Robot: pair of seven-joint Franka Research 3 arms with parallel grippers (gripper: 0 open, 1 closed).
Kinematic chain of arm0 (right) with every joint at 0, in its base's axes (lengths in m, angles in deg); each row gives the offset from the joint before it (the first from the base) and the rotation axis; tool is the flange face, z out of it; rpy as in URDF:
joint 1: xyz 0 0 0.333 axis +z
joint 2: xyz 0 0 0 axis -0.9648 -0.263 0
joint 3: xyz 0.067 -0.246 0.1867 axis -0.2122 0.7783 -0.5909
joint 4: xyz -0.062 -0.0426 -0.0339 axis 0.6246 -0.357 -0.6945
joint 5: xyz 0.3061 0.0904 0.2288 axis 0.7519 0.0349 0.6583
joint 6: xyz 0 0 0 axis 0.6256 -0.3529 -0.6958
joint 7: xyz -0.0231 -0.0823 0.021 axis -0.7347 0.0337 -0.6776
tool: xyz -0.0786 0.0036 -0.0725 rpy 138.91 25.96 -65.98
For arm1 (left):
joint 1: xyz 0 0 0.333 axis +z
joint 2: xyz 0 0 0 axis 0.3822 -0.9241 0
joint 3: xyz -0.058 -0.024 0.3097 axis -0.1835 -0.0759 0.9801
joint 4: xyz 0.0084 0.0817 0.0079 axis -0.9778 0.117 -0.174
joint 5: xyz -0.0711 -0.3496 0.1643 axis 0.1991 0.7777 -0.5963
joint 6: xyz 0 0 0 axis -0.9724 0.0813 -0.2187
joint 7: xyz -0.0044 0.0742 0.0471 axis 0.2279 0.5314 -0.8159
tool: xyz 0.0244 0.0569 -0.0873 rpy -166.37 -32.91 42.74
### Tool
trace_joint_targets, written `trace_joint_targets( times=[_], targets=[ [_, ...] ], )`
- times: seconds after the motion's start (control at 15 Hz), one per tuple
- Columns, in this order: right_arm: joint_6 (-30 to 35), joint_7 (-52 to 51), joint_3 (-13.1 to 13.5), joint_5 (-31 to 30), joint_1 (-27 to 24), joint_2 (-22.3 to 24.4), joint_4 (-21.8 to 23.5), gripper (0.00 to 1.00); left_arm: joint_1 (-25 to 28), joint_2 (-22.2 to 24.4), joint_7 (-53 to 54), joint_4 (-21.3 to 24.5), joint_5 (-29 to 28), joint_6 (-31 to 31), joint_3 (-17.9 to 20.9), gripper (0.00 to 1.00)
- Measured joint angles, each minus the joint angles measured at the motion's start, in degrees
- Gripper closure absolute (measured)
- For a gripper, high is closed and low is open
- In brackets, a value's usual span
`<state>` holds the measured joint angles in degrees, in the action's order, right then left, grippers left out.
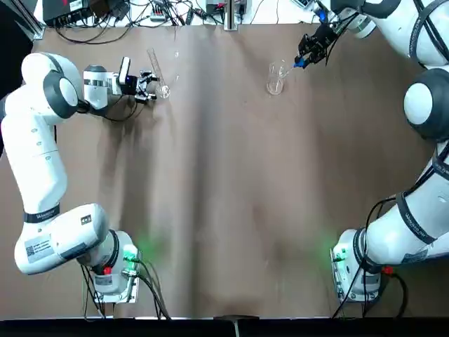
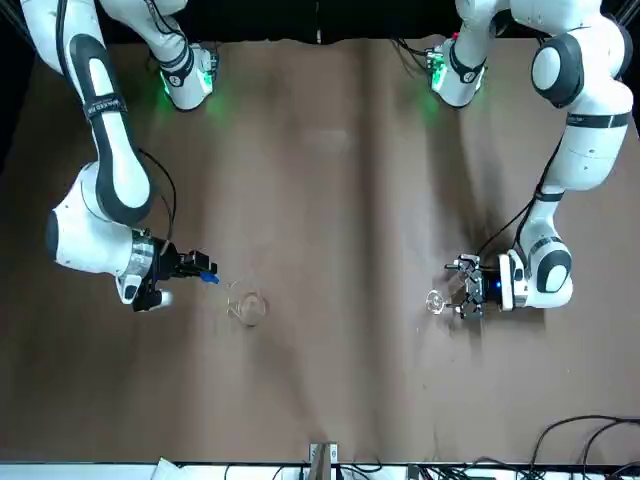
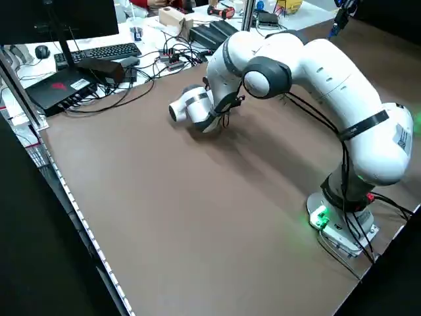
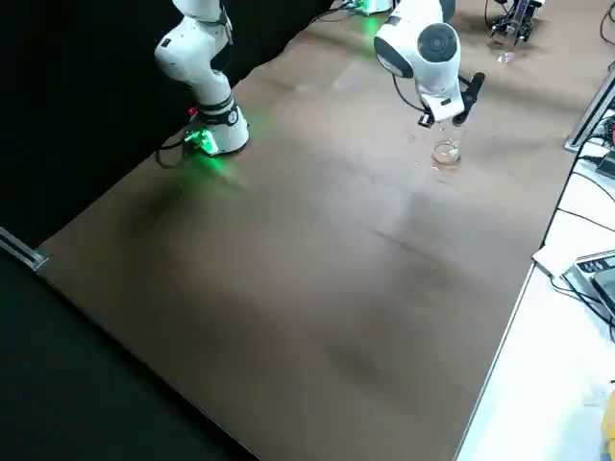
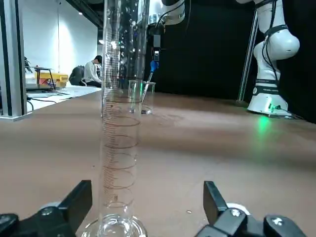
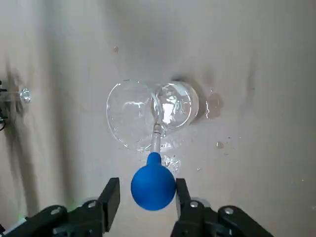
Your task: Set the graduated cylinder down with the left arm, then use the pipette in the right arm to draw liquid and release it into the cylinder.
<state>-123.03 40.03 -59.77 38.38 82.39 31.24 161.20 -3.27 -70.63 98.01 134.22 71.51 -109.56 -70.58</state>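
Cylinder (image 5: 120,123): standing upright on the table's (image 1: 224,182) far left, between the fingers
Left gripper (image 1: 149,87): released, sitting around the cylinder, well above its foot
Pipette (image 6: 154,177): stem dipping into the beaker (image 6: 148,116), far right
Right gripper (image 6: 145,197): grasping the blue bulb

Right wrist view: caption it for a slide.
Right gripper holds the blue-bulbed clear pipette, stem dipping into the short clear glass beaker.

Graduated cylinder (image 5: 120,113) upright on desk (image 1: 231,196) between left gripper (image 5: 148,207) fingers — beaker (image 6: 148,112) well apart, pipette (image 6: 154,177) stem dipping in, under right gripper (image 6: 144,200).
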Motion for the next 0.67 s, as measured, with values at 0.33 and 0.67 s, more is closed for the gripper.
trace_joint_targets(
  times=[0.33,0.67],
  targets=[
    [0.0,0.0,0.11,0.02,-0.01,0.01,-0.14,0.7,-0.98,-0.3,0.14,-0.02,0.19,-2.37,0.0,0.0],
    [0.1,0.09,0.14,0.02,-0.01,0.0,-0.19,0.84,-2.97,-0.42,0.15,-0.28,2.39,-6.38,-0.01,0.0]
  ],
)
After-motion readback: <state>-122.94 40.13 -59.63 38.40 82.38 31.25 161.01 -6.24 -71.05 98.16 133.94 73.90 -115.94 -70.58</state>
